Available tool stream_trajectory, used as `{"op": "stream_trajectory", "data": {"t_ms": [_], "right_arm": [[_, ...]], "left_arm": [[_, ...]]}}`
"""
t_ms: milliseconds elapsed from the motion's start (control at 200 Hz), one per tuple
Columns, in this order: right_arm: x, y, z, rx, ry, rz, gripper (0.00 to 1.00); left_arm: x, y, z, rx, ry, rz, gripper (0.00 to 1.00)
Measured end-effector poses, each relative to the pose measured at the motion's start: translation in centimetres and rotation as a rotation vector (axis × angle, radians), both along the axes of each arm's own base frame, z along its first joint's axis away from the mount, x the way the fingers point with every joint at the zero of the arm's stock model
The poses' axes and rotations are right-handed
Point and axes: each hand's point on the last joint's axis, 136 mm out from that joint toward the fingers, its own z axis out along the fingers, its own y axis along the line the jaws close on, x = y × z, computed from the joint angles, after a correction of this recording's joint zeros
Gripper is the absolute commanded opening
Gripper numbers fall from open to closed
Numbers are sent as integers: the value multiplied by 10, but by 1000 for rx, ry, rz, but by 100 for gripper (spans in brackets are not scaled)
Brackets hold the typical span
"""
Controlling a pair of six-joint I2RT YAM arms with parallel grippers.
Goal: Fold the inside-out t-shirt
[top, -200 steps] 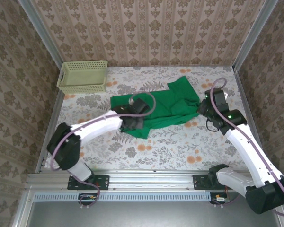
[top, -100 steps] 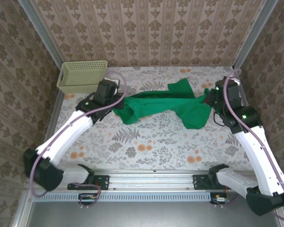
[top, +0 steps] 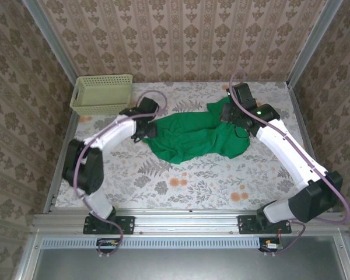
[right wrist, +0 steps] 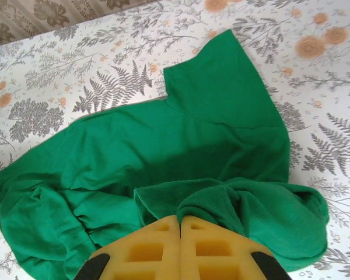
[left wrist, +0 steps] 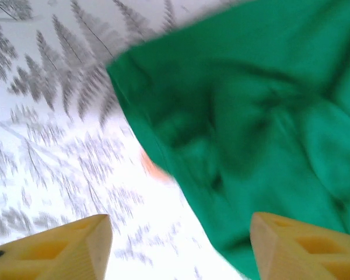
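The left gripper point(left wrist: 179, 224) stands with its yellow fingers spread and nothing between them. In its wrist view the hem of the bright green soft-cloth t-shirt point(left wrist: 251, 116) runs from about 11 o'clock down to 5 o'clock, so the cloth lies toward 1 o'clock, reaching down to the right-hand finger, while the other finger hangs over the bare floral-printed tabletop point(left wrist: 46, 146). In the top view this gripper point(top: 141, 133) sits just beside the garment's left end, the cloth at its 3 to 4 o'clock. The right gripper point(right wrist: 179, 220) has its fingers pressed together, with a rolled fold of the t-shirt bunched at the tips and, by the look of it, pinched there. From it the cloth spreads toward 12 o'clock, a sleeve at 1 o'clock and the bulk at 10 o'clock. From above, the t-shirt point(top: 192, 137) lies crumpled mid-table, its long axis roughly 9 to 3 o'clock between the two grippers, well apart from the pale yellow-green plastic basket point(top: 101, 93) at 10 o'clock. The left arm is the nearer to the loose left end, so the next grasp likely falls to it.
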Motion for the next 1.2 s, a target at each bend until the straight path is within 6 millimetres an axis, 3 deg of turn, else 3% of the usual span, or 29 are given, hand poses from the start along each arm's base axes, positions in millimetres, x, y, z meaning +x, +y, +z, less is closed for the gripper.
{"op": "stream_trajectory", "data": {"t_ms": [100, 200, 315, 435, 550, 650, 760, 840, 930, 1060, 1200], "right_arm": [[3, 2, -1, 3, 1, 4, 0], [4, 2, 1, 3, -5, 1, 0], [4, -2, 3, -8, -14, -14, 0], [-1, -10, 11, -3, -38, -32, 0], [-9, -21, 23, 1, -76, -61, 0], [-13, -34, 27, -3, -88, -92, 0], [-13, -59, 25, -24, -77, -164, 0], [-15, -80, 25, -41, -71, -222, 0], [-21, -96, 30, -58, -76, -261, 0], [-27, -99, 39, -61, -98, -260, 0], [-29, -94, 43, -58, -108, -234, 0]], "left_arm": [[-31, -49, 32, -89, -73, -94, 71], [-34, -88, 37, -133, -82, -142, 72], [-19, -122, -1, -106, -25, -155, 73], [-13, -129, -53, -38, 62, -139, 71], [-10, -121, -83, 13, 120, -115, 65], [-3, -112, -88, 15, 132, -84, 56], [1, -91, -82, 10, 109, -46, 43], [-9, -58, -74, 34, 104, -13, 34], [-18, -28, -54, 30, 69, 25, 32], [-26, 2, -27, -13, -1, 64, 29], [-35, 19, -29, -34, -10, 84, 28]]}}
